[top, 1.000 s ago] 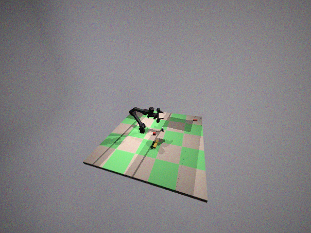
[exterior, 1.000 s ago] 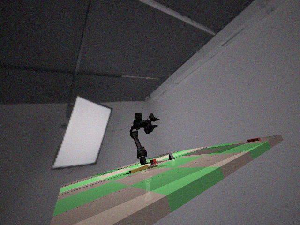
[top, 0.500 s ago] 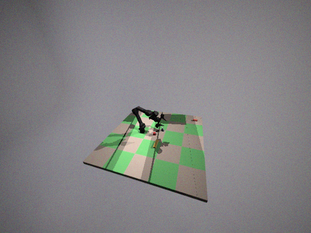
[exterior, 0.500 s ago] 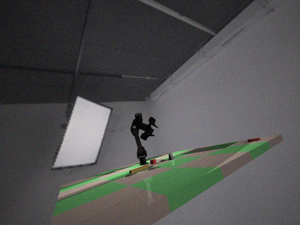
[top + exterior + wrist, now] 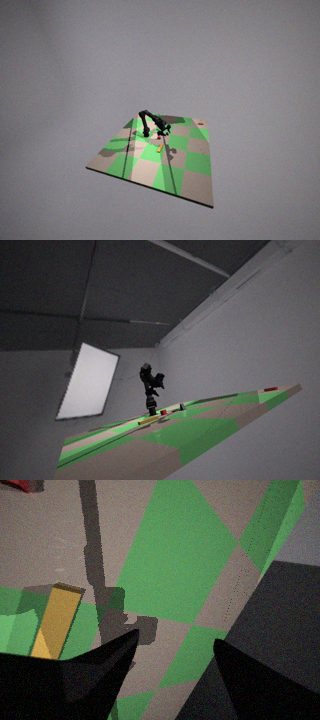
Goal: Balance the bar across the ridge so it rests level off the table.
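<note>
The yellow bar (image 5: 160,148) (image 5: 148,420) (image 5: 59,617) lies flat on the checkered table, away from the ridge. The small grey wedge-shaped ridge (image 5: 182,406) stands on the table beyond the red cube, with nothing on it; in the top view it is small and partly hidden behind the fingers. My gripper (image 5: 161,392) (image 5: 176,638) is open and empty, raised above the table. In the wrist view the bar is left of the fingers, beyond the left finger, which hides its near end.
A red cube (image 5: 158,137) (image 5: 163,412) (image 5: 19,485) sits between the bar and the ridge, near the arm's base. A flat red block (image 5: 200,123) (image 5: 270,389) lies near the table's far corner. The table edge shows at the right in the wrist view.
</note>
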You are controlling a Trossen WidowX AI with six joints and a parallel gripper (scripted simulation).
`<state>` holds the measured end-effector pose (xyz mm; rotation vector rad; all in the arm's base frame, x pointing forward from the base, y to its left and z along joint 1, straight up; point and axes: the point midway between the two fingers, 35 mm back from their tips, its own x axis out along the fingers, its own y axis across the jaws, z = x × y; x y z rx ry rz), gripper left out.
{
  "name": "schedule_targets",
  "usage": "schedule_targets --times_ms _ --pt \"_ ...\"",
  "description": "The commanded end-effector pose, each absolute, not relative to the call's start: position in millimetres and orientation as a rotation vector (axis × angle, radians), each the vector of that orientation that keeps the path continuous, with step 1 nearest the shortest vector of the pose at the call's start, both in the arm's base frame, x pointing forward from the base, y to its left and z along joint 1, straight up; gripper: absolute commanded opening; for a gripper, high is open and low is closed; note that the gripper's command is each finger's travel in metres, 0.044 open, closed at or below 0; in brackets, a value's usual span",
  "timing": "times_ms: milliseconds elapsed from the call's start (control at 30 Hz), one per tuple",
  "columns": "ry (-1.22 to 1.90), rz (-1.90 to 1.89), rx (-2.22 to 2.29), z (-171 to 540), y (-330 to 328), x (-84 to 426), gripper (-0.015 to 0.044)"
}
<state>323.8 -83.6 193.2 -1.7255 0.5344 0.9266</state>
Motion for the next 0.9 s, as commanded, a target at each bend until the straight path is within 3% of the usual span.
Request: schedule_targets --times_ms 0,633,867 --pt "0.659 0.966 -1.641 179 -98 319 0.0315" --pt "1.189 1.175 -1.236 119 -152 272 0.0315" --pt "1.206 1.182 -1.222 114 -153 271 0.0315"
